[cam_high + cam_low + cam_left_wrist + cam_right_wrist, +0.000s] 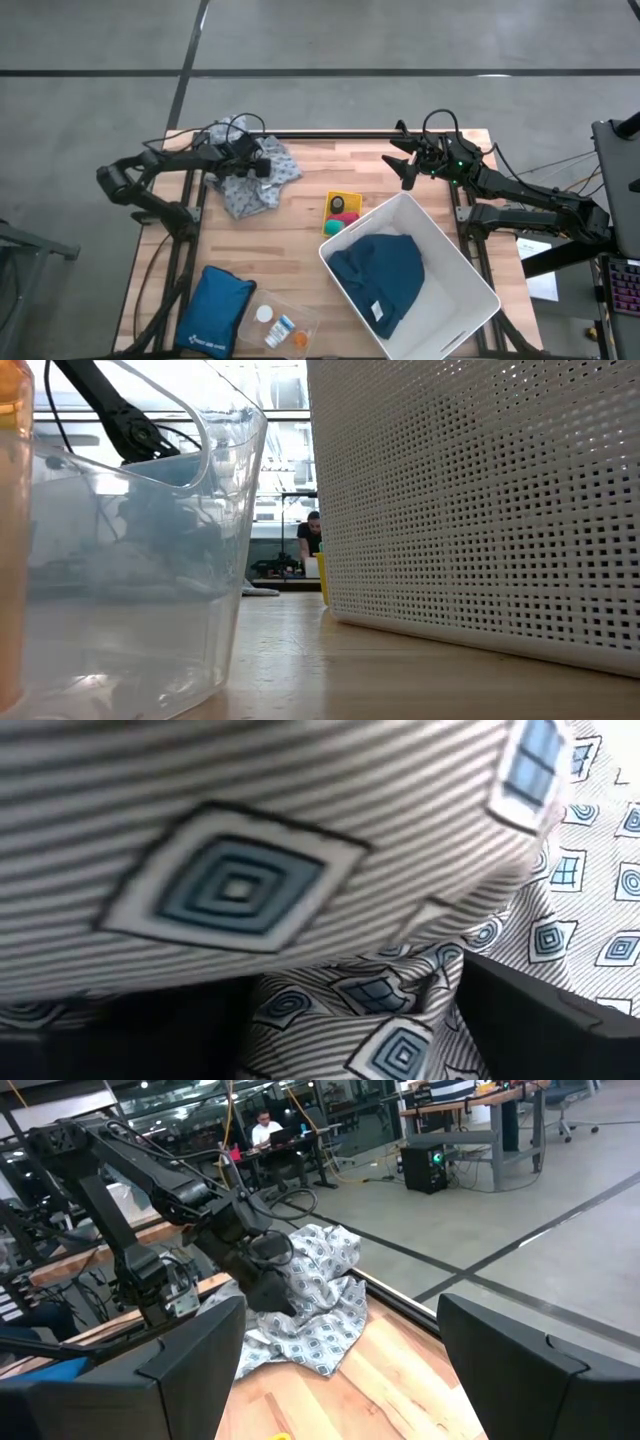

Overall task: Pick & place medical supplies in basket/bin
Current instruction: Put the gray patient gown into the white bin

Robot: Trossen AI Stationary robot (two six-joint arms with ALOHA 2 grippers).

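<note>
The left gripper, fingers apart, presses into the grey patterned cloth beyond the white basket; soft and limp, it is best pinched at a raised fold. The right gripper waits wide open.

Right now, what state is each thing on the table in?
Left gripper: down on the patterned cloth, fingers either side of a fold.
Right gripper: open, empty, over the table's far right edge.
Patterned cloth: crumpled, on the table.
White basket: holds the blue garment.
Yellow tray: holds bandage rolls.
Clear tub: holds small bottles.
Blue pouch: lying flat.
</note>
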